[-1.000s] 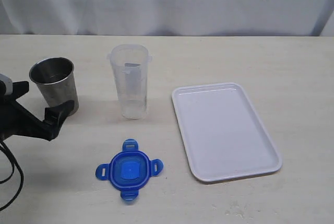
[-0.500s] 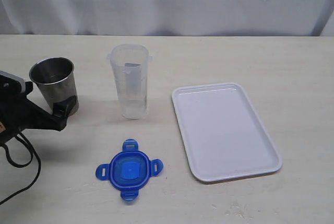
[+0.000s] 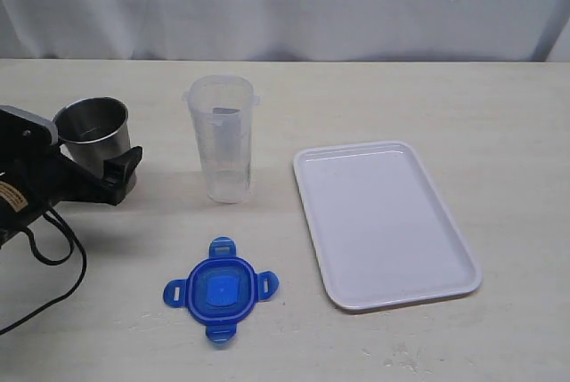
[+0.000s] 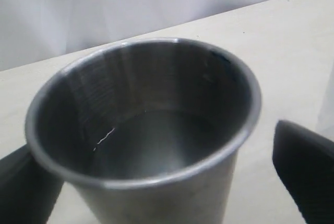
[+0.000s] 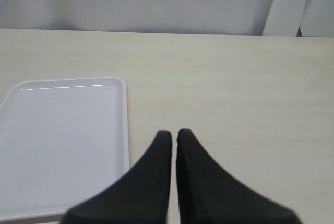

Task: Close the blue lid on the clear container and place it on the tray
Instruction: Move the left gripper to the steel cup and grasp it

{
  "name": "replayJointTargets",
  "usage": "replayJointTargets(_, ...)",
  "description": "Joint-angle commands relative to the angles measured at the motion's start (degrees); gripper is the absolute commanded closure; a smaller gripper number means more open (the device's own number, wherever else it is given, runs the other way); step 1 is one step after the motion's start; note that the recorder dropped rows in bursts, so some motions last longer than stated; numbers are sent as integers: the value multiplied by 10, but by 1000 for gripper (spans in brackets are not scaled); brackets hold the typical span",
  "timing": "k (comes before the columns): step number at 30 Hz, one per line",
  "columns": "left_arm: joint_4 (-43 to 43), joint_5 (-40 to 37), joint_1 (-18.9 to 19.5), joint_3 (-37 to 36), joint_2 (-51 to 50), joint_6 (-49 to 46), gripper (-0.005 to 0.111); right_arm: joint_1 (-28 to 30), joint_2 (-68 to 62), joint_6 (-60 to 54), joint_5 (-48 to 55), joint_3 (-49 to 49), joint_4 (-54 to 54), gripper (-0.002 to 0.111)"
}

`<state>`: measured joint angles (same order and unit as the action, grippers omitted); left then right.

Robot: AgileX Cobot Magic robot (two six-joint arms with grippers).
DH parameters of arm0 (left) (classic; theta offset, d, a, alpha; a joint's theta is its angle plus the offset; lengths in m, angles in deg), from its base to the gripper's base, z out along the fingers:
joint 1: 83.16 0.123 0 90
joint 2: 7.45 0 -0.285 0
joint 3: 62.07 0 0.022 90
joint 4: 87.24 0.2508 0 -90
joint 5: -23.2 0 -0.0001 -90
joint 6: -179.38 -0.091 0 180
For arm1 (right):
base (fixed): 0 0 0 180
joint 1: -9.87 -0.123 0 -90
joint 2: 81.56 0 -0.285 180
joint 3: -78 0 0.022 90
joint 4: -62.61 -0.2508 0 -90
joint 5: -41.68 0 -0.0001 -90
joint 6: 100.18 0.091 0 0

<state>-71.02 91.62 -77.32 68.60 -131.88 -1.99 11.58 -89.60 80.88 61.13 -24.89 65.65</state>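
Left gripper (image 4: 163,178) is spread wide, fingers straddling the grey metal cup (image 3: 91,133) at the far left of the bench (image 3: 445,97). One finger (image 4: 307,174) stands clear of the cup wall; can't tell whether the other one touches it. Nothing clamped. Right gripper (image 5: 174,136) has its fingers pressed together with nothing between them; it's over bare bench just beside the tray (image 3: 385,222) and doesn't show in the exterior view. The clear container (image 3: 221,137) stands upright on the bench with its top open, right of the metal cup and left of the tray, apart from both. The blue lid (image 3: 220,289) lies flat on the bench, nearer than the container and roughly in line with it, left of the tray's near corner, touching neither. All four tabs are splayed out. Tray sits flat, right of centre.
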Motion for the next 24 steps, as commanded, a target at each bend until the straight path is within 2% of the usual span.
replayJointTargets(1, -18, 15, -5, 10, -2, 1, 7, 2, 3, 3, 1, 1, 4, 104)
replayJointTargets(10, -18, 9, -5, 46, -32, 7, 7, 2, 3, 3, 1, 1, 4, 104)
replayJointTargets(24, -18, 9, -5, 49, -32, 14, 7, 2, 3, 3, 1, 1, 4, 104)
